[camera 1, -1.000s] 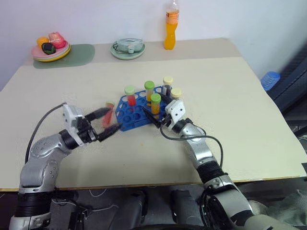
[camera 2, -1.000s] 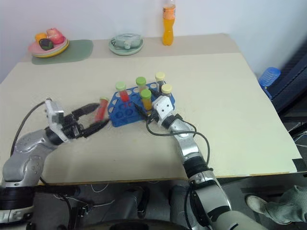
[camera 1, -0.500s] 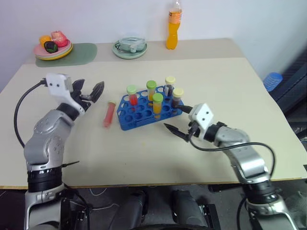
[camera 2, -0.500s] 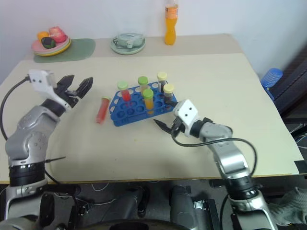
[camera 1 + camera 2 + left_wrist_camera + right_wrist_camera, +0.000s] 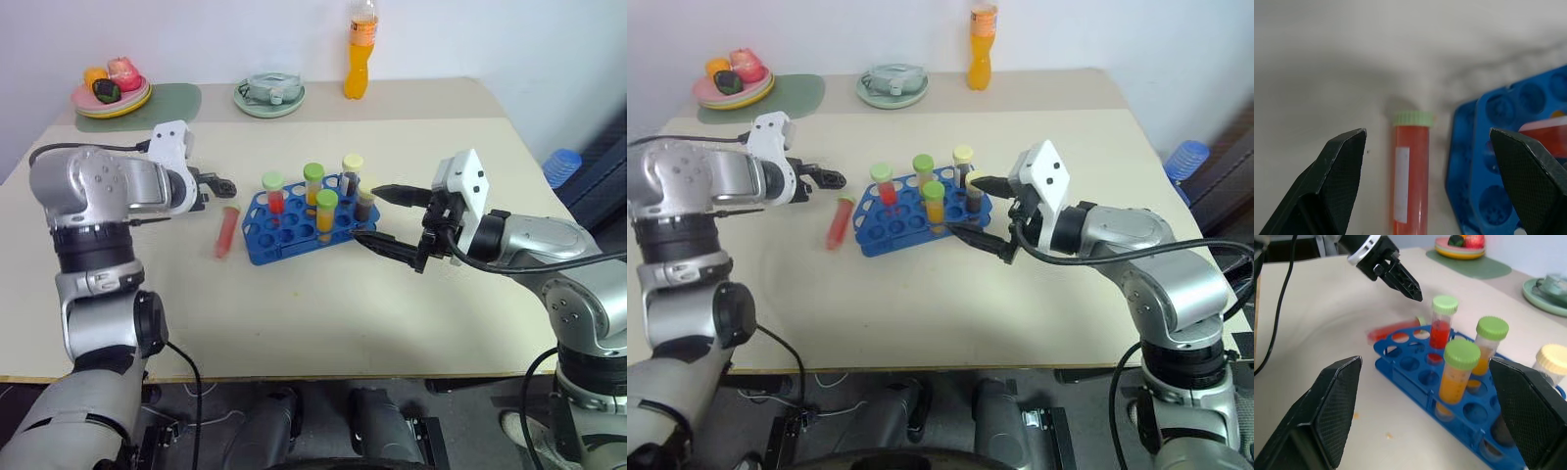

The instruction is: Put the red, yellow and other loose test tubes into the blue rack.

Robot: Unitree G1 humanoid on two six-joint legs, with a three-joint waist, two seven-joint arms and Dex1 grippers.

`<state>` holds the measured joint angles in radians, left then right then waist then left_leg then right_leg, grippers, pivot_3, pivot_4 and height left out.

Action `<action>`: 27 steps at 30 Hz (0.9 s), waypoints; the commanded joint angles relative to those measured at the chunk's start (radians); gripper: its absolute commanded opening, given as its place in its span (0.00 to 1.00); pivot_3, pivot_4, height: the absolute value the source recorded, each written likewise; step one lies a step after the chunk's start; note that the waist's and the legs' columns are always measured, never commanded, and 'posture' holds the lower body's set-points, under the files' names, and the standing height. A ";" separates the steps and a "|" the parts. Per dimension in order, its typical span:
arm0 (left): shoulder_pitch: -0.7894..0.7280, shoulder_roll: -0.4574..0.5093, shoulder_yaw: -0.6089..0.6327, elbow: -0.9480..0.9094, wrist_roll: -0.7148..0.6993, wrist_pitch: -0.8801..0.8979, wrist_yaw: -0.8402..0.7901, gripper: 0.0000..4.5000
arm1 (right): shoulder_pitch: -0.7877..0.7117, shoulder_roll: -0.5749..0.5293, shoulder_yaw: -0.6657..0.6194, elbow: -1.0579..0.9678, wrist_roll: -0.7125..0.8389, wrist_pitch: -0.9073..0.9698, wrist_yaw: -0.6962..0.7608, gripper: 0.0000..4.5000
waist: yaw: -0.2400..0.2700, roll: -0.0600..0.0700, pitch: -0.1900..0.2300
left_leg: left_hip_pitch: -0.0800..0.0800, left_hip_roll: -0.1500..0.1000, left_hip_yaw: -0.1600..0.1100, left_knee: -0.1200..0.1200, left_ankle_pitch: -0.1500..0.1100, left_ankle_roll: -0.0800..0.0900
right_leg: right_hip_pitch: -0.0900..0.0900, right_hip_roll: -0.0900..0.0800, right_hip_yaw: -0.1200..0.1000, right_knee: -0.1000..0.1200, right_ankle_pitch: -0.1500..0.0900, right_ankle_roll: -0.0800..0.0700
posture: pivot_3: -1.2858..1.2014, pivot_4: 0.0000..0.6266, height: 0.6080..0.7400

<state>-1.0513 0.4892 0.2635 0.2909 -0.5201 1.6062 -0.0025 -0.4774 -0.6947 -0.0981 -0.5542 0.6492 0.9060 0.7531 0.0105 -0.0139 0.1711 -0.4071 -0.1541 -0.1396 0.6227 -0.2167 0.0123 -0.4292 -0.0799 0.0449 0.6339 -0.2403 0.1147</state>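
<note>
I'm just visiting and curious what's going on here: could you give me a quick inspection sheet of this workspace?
Surface: beige table, a few small specks near the rack.
Job's things: blue rack holding five upright capped tubes; one red tube lying loose beside the rack on the robot's left.
Clutter: orange drink bottle, green dish, plate of toy food on a green mat, all at the far edge.
Grippers: left gripper above the loose tube, jaws open, empty; right gripper beside the rack, jaws open, empty.
Cables: black cable along the left arm.
Surroundings: white wall; blue object off the table's right.
</note>
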 commanded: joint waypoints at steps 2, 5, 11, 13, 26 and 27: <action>-0.058 0.017 -0.051 0.098 0.065 0.008 -0.010 0.92 | -0.035 -0.027 -0.030 -0.032 0.050 0.010 0.001 0.94 | 0.000 0.000 0.000 | 0.000 0.000 0.000 0.000 0.000 0.000 | 0.000 0.000 0.000 0.000 0.000 0.000 | 0.52 0.24 1.00; -0.066 0.013 -0.078 0.161 0.090 0.008 -0.034 0.92 | -0.035 -0.038 -0.026 -0.040 0.063 0.014 -0.008 0.94 | 0.001 0.000 0.000 | -0.001 0.000 0.000 0.000 0.000 0.000 | -0.001 0.000 0.000 0.000 0.000 0.000 | 0.52 0.24 1.00; -0.069 -0.024 -0.099 0.284 0.168 -0.036 -0.045 0.92 | -0.033 -0.047 -0.026 -0.065 0.088 0.036 -0.043 0.94 | 0.002 0.000 0.000 | -0.001 0.000 0.000 0.001 0.000 0.000 | -0.001 -0.001 0.000 0.000 0.000 0.000 | 0.52 0.24 1.00; -0.087 -0.041 -0.081 0.342 0.190 -0.056 -0.042 0.92 | -0.034 -0.050 -0.029 -0.073 0.100 0.047 -0.056 0.94 | 0.002 0.000 0.000 | -0.001 0.000 0.000 0.001 0.000 0.000 | -0.001 -0.001 0.000 0.000 0.000 0.000 | 0.52 0.24 1.00; -0.150 -0.064 -0.011 0.544 0.282 -0.146 -0.021 0.17 | 0.001 -0.070 -0.026 -0.090 0.129 0.051 -0.095 0.96 | 0.004 0.000 -0.001 | -0.001 0.000 0.000 0.004 -0.004 0.006 | 0.001 -0.001 0.000 0.001 0.001 0.001 | 0.52 0.24 1.00; -0.142 -0.059 -0.012 0.524 0.282 -0.138 -0.025 0.17 | 0.004 -0.071 -0.023 -0.087 0.126 0.047 -0.093 0.96 | 0.003 0.000 -0.001 | -0.001 0.000 0.000 0.004 -0.004 0.006 | 0.001 -0.001 0.000 0.001 0.001 0.001 | 0.52 0.24 1.00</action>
<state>-1.2016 0.4282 0.2342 0.8365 -0.2432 1.4606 -0.0179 -0.4723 -0.7515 -0.0996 -0.6077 0.7689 0.9745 0.6597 0.0139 -0.0140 0.1705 -0.4085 -0.1545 -0.1396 0.6270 -0.2206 0.0185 -0.4285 -0.0810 0.0453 0.6347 -0.2393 0.1164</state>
